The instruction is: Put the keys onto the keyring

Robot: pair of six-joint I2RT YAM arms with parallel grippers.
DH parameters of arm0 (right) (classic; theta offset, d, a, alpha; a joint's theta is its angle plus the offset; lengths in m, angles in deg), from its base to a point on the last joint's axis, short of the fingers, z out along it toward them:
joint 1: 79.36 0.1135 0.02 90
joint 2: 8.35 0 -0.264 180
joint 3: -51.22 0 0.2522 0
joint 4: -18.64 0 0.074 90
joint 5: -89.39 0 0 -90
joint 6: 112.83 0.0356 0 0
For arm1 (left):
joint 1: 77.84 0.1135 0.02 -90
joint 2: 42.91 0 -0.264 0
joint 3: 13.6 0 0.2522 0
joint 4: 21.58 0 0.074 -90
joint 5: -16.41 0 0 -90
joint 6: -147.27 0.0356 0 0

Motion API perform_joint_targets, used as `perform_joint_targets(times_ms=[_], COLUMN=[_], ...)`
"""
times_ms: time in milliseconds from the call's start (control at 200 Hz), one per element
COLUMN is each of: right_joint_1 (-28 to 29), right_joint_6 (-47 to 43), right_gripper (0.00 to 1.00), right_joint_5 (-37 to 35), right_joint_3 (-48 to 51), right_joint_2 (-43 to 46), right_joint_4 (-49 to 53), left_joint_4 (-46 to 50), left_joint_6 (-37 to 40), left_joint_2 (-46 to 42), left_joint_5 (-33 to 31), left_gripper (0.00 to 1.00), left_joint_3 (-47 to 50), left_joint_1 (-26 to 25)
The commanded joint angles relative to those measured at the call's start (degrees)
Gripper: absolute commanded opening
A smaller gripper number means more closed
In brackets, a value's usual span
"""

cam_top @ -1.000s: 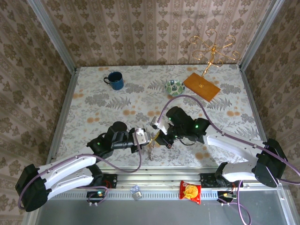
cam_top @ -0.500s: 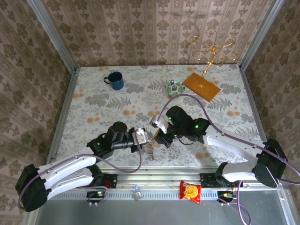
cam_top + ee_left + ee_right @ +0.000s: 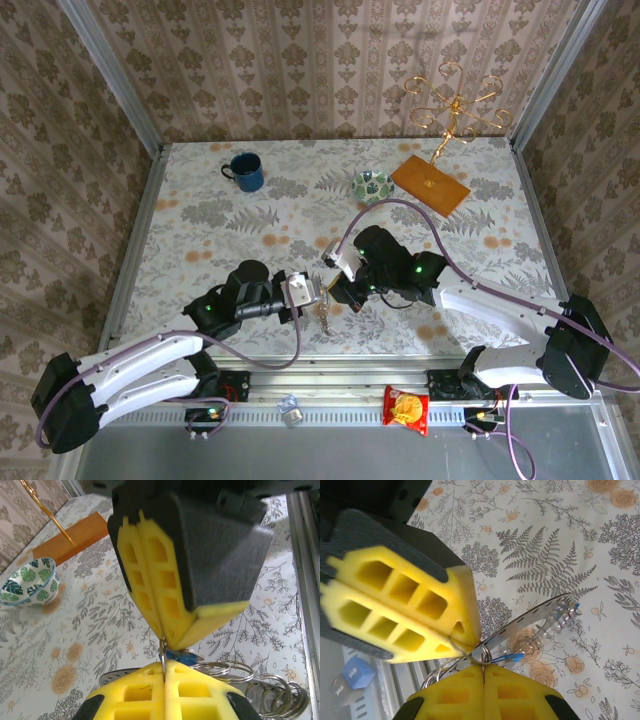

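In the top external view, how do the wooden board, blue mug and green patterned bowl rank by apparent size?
1. wooden board
2. blue mug and green patterned bowl: these look about alike, so I leave them unranked.

Right tool (image 3: 484, 666) pinching keyring (image 3: 535, 617), blue key (image 3: 512, 656) beside

Yellow left pincer (image 3: 165, 667), blue-headed keys (image 3: 181, 656), grey keyring (image 3: 530, 622), leaf-patterned green bowl (image 3: 27, 582)

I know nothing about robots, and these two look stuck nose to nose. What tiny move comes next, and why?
Probably a slight opening of the right fingers while the left fingers hold firm. Both pairs are shut tip to tip on a thin wire loop, with a blue key and the flat metal ring right there, so a small release seems likeliest to feed the loop onward.
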Motion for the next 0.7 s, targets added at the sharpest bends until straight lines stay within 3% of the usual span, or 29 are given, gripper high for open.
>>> perform_joint_targets(times_ms=[0, 310, 430, 695], right_joint_1=[-0.66, -1.70, -2.03, -5.31], right_joint_6=[1.97, 3.49, 3.46, -0.50], right_gripper=[0.00, 0.00, 0.30, 0.36], right_joint_5=[-1.58, 1.42, 1.91, 5.57], right_joint_3=[-1.16, -0.19, 0.59, 6.21], right_joint_2=[-1.11, -0.73, 0.11, 5.72], right_joint_4=[0.26, -1.32, -2.02, -6.70], left_joint_4=[-3.03, -6.39, -6.98, -11.79], left_joint_6=[1.93, 2.64, 2.12, -0.35], left_joint_2=[-1.24, -2.84, -2.98, -3.10], left_joint_5=[0.99, -0.63, -0.85, -1.47], left_gripper=[0.00, 0.00, 0.00, 0.00], left_joint_3=[0.41, 2.71, 3.14, 5.14], left_joint_1=[-1.05, -1.69, -1.79, -1.70])
